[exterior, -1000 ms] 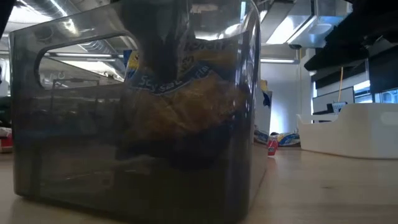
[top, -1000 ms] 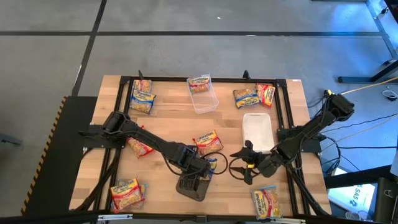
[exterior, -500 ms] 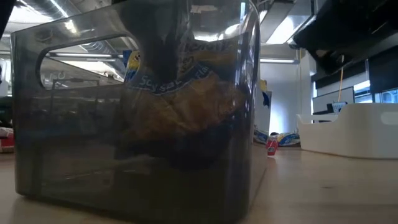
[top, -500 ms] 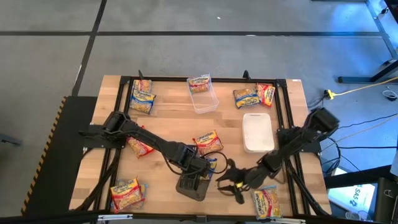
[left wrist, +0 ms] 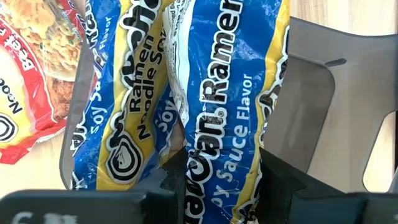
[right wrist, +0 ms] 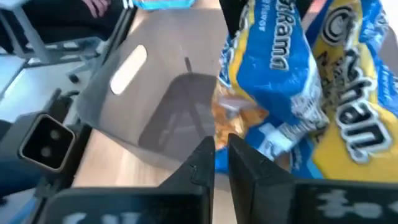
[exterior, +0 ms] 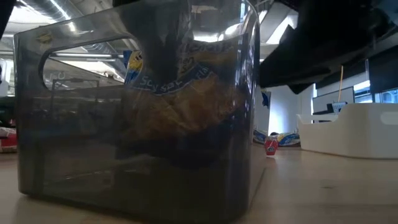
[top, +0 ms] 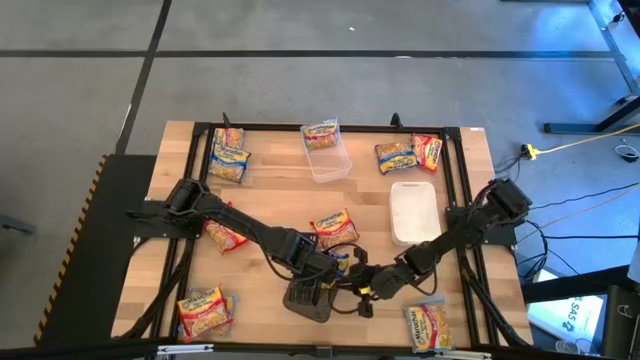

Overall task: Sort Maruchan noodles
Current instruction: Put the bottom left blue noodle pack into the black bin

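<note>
A: So, left to right, where's the work?
B: Left gripper (top: 325,268) sits over the dark grey bin (top: 308,300) at 6 o'clock on the table (top: 270,195), fingers part closed, pinching a blue soy-sauce packet (left wrist: 214,118). Packet hangs long axis vertical, lower end down in the bin.
A: Right side?
B: Right gripper (right wrist: 221,155) is just beside the bin, approx 3 o'clock of it, fingers nearly together w/ nothing betw them.
A: How'll the packet handle?
B: Prob light, crinkly, slippery film; brittle noodle block inside, so don't crush. Best grip's a flat face near one short end, not the seam.
A: Others?
B: Red packet (top: 333,227) at 12 o'clock of the bin.
</note>
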Available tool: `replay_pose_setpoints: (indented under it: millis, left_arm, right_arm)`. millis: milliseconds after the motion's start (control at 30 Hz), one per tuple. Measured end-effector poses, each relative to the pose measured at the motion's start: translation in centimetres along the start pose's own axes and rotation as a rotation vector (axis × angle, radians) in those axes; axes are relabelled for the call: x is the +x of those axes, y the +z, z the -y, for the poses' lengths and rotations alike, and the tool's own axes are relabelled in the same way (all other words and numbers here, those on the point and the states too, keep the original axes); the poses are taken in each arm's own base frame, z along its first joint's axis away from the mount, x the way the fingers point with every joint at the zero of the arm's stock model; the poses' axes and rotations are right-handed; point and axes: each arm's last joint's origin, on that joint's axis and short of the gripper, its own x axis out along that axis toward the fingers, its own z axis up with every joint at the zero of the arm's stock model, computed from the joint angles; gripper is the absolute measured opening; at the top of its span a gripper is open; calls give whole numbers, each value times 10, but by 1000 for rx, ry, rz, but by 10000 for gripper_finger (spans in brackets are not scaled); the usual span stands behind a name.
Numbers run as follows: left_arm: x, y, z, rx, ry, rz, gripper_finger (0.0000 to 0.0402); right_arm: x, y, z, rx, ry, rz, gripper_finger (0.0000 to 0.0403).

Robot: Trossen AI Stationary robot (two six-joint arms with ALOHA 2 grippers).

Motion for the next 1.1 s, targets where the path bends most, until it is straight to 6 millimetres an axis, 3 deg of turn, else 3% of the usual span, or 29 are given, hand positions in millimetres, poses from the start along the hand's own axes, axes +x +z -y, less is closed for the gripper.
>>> replay_pose_setpoints:
  millis: [467,733,900,1100]
  left_arm:
    - [0,3,1,-1,-6,28,119]
    - [0,4,1,24,2,49,119]
    - [1,6,1,49,15,69,119]
    - [20,10,2,72,4,70,119]
  right_arm:
    - [18,-11,10,-7,-18,-18,5]
    - [-12,4,-3,-35,58,-55,5]
    - [-34,0,-16,-34,65,-142,5]
    - [-44,-9,-24,-18,17,-172,5]
